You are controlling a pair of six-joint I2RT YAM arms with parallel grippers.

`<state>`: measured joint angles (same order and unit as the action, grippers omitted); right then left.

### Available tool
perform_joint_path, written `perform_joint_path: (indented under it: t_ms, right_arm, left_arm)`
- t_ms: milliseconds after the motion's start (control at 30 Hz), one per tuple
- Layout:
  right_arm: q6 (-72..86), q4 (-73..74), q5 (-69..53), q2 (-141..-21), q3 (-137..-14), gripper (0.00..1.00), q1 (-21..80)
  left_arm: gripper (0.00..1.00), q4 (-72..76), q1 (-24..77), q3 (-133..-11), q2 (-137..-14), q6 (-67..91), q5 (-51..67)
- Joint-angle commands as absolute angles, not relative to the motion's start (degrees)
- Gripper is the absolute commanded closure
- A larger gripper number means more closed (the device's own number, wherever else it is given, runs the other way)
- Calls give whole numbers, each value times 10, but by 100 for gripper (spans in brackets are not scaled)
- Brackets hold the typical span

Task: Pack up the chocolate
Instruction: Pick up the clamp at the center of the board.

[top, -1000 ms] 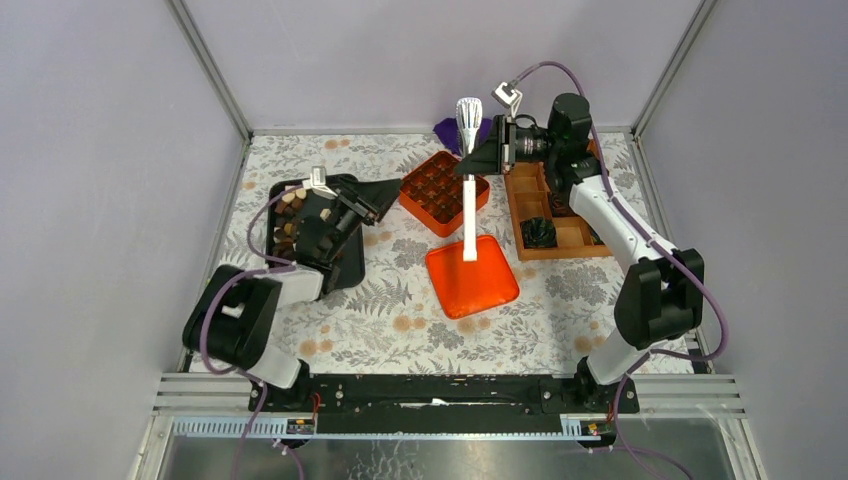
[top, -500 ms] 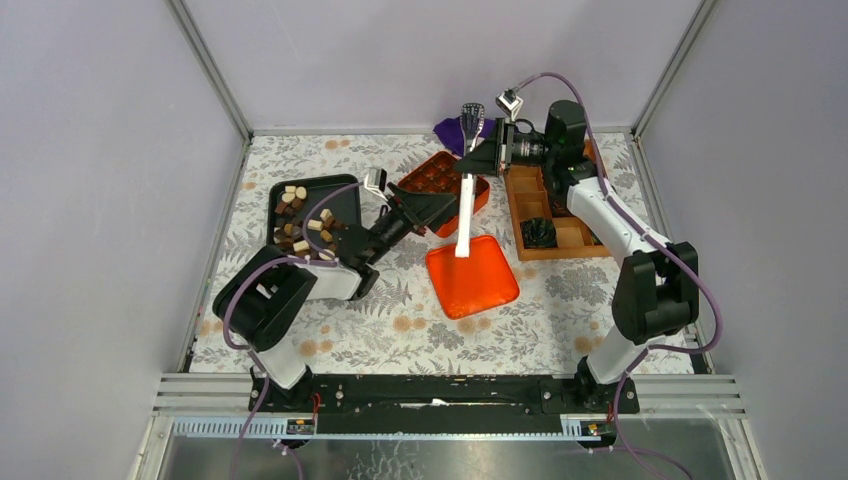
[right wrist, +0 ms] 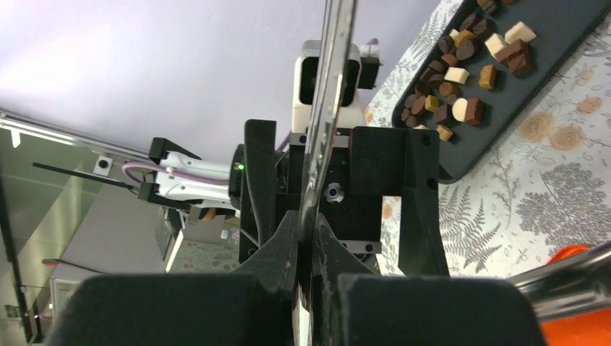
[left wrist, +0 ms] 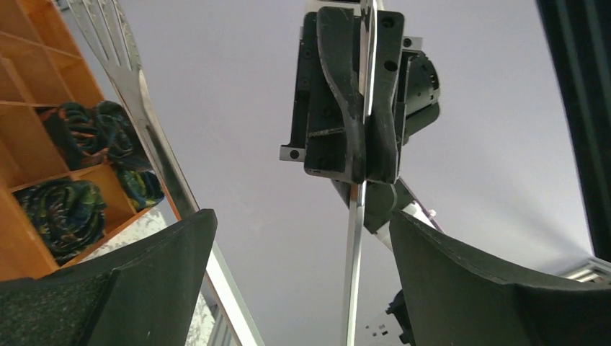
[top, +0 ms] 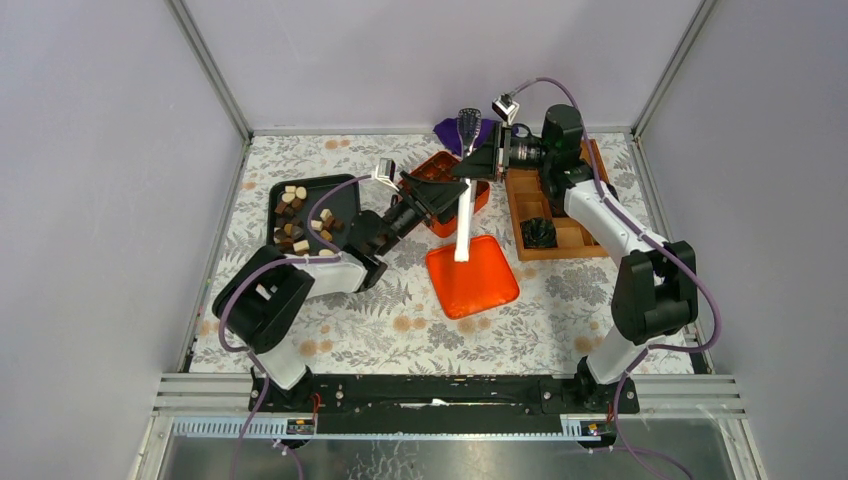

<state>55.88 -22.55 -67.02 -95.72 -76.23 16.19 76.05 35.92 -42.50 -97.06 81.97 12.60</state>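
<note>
Left end effector (top: 448, 196) gapes wide, holding nothing; right end effector (right wrist: 308, 231) clamps a metal utensil (top: 464, 235), its ends cropped in both wrist views.

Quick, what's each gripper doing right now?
Left gripper: open, holding nothing.
Right gripper: shut on the metal tongs.

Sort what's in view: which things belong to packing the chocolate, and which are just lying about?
Job: chocolate on the black tray; orange compartment box; orange lid; slotted utensil gripped in the right pincer; open left pincer.
Lying about, apparently: purple cloth; wooden box with dark wrappers.
</note>
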Motion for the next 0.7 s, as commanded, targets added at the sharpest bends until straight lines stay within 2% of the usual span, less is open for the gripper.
perform_joint_path:
  t_ms: [0, 100, 200, 367, 533, 667]
  right_arm:
    - [482, -170, -681, -928, -821, 96, 172]
    - [357, -23, -652, -927, -863, 96, 172]
    - [324, 17, -639, -926, -867, 96, 172]
    - [448, -137, -681, -933, -835, 96, 172]
    - [491, -204, -685, -948, -842, 96, 172]
    - [632, -395, -684, -969, -813, 96, 173]
  left_arm:
    - [1, 641, 366, -435, -951, 772, 126]
    - [1, 623, 366, -429, -937, 757, 113]
    - [1, 633, 365, -427, -930, 751, 112]
    - [1, 627, 363, -440, -935, 741, 144]
    - [1, 643, 363, -438, -939, 758, 150]
    - [1, 673, 363, -445, -960, 804, 151]
